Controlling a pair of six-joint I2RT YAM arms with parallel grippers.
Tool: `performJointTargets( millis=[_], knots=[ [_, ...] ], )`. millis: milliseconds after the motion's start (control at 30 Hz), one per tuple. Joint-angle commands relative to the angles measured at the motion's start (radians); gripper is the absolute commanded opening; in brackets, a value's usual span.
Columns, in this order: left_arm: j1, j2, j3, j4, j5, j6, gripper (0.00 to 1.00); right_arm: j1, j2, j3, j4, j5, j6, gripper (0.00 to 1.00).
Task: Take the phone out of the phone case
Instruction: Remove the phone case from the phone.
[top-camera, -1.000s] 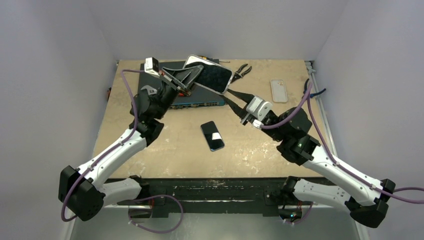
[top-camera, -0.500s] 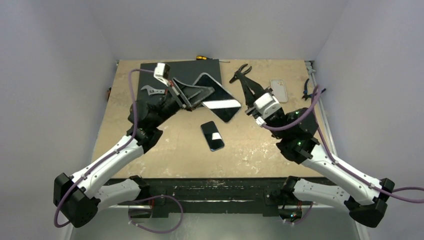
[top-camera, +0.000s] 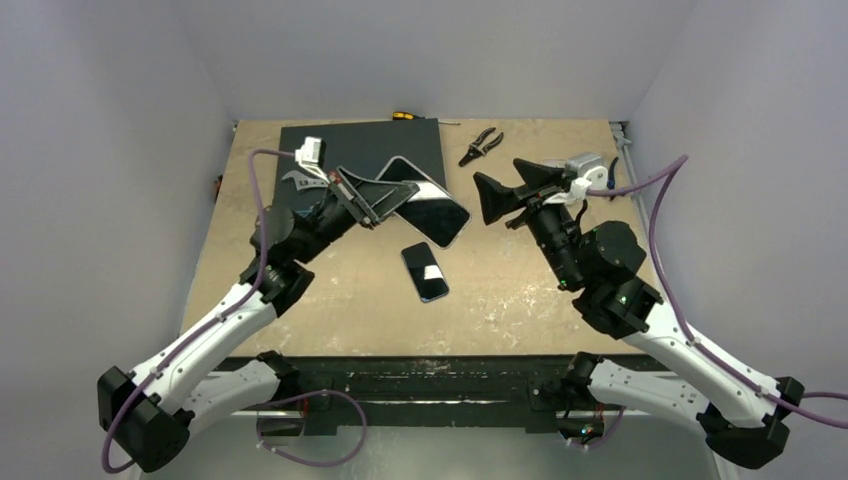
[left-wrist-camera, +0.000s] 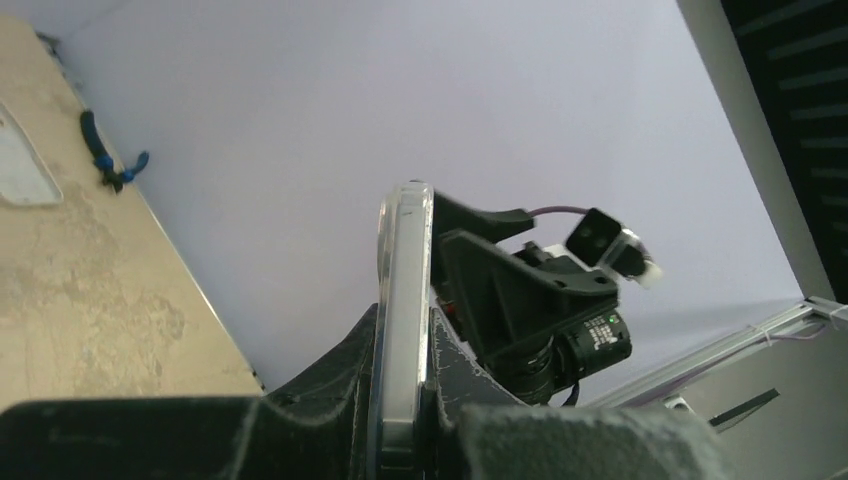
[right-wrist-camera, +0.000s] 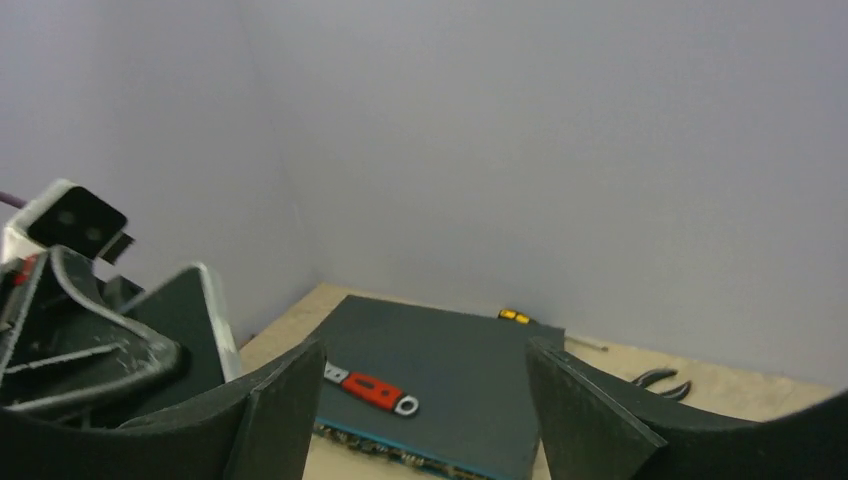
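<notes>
Right now your left gripper (top-camera: 392, 198) is clenched on the large black-screened phone (top-camera: 436, 208), which sits in its pale translucent phone case (left-wrist-camera: 400, 300). In the left wrist view you see the case rim edge-on, pinched between the two fingers (left-wrist-camera: 330, 395). Phone and case hang tilted in the air above the middle of the desk, over the near right corner of the flat dark rectangular box (top-camera: 350, 145) that lies against the far edge. Your right gripper (top-camera: 500, 195) hovers just to the right of the held phone without touching it, its fingers (right-wrist-camera: 280, 410) spread wide with nothing between them. On the tan wooden desk (top-camera: 520, 290), a smaller dark phone (top-camera: 425, 271) lies flat near the middle, toward the near edge from the held one. A red-handled wrench (right-wrist-camera: 372, 386) rests on top of the box. Black-handled pliers (top-camera: 480, 145) lie to the right of the box by the far edge, and a yellow-handled screwdriver (top-camera: 402, 116) lies along the far edge behind it. Blue-handled pliers (left-wrist-camera: 112, 162) sit at the right edge.
</notes>
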Motion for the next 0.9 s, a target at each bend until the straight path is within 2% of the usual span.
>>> performJointTargets(
  millis=[0, 133, 300, 467, 733, 867],
  knots=[
    [0.003, -0.111, 0.054, 0.052, -0.167, 0.137, 0.0, -0.016, -0.07, 0.024, -0.205, -0.026, 0.425, 0.78],
    [0.003, -0.157, 0.026, 0.075, -0.246, 0.209, 0.0, -0.016, -0.095, 0.04, -0.231, -0.142, 0.57, 0.78],
    [0.003, -0.172, 0.021, 0.085, -0.28, 0.274, 0.0, -0.016, -0.104, 0.046, -0.201, -0.279, 0.64, 0.74],
    [0.004, -0.164, 0.022, 0.109, -0.291, 0.287, 0.0, -0.016, -0.017, 0.089, -0.201, -0.41, 0.675, 0.62],
    [0.003, -0.156, 0.026, 0.111, -0.291, 0.291, 0.0, -0.016, 0.065, 0.102, -0.202, -0.434, 0.684, 0.49],
    [0.003, -0.163, 0.025, 0.108, -0.29, 0.295, 0.0, -0.016, 0.074, 0.103, -0.226, -0.377, 0.679, 0.44]
  ],
)
